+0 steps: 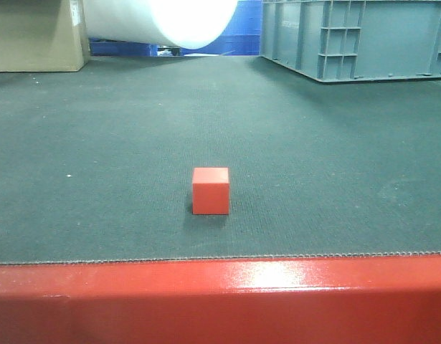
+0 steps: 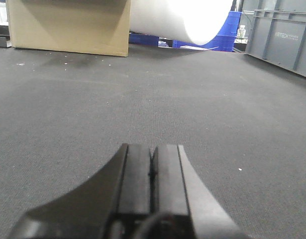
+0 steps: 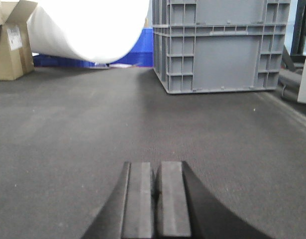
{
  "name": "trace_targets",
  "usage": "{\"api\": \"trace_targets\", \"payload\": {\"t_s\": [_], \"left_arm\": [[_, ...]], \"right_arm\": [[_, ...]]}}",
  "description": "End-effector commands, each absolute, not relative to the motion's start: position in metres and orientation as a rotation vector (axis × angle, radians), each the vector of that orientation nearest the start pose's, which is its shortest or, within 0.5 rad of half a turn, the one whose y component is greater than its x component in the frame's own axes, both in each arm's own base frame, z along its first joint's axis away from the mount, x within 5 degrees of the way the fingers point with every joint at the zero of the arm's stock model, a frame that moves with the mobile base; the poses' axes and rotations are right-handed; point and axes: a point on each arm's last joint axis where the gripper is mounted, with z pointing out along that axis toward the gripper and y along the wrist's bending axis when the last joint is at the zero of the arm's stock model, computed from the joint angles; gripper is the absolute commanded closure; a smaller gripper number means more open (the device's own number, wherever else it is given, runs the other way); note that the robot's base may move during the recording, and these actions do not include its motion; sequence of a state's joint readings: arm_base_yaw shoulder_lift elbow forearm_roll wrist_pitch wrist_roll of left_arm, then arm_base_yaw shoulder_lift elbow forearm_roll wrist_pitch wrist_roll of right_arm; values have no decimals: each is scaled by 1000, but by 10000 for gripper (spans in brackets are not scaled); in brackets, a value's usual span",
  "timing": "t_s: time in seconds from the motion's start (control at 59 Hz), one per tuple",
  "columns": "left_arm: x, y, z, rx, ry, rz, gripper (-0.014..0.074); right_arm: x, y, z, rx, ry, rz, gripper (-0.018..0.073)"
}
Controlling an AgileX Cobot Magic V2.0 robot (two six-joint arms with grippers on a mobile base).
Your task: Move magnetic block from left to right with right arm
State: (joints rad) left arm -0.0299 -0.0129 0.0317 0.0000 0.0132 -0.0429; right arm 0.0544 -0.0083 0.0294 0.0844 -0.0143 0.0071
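The magnetic block (image 1: 210,190), a small red cube, stands alone on the dark carpet (image 1: 98,179) near the front edge in the front view, about the middle. Neither arm shows in that view. In the left wrist view my left gripper (image 2: 153,147) is held level well above bare carpet with its jaws pressed together and nothing between them. My right gripper (image 3: 155,163) is likewise shut and empty above bare carpet. The block is out of sight in both wrist views.
A red ledge (image 1: 220,297) runs along the carpet's front edge. At the back stand a grey plastic crate (image 1: 363,36), a big white roll (image 1: 170,20), a cardboard box (image 1: 34,36) and blue bins (image 1: 245,32).
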Motion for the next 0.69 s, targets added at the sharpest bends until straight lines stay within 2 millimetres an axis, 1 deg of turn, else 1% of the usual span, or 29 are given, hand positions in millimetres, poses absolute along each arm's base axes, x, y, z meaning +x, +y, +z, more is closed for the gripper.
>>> {"api": "trace_targets", "payload": {"t_s": [0.0, 0.678], "left_arm": [[56, -2, 207, -10, 1431, -66, 713], [56, -2, 207, -10, 1431, -66, 712]], "right_arm": [[54, 2, 213, 25, 1400, 97, 503], [54, 2, 212, 25, 1413, 98, 503]]}}
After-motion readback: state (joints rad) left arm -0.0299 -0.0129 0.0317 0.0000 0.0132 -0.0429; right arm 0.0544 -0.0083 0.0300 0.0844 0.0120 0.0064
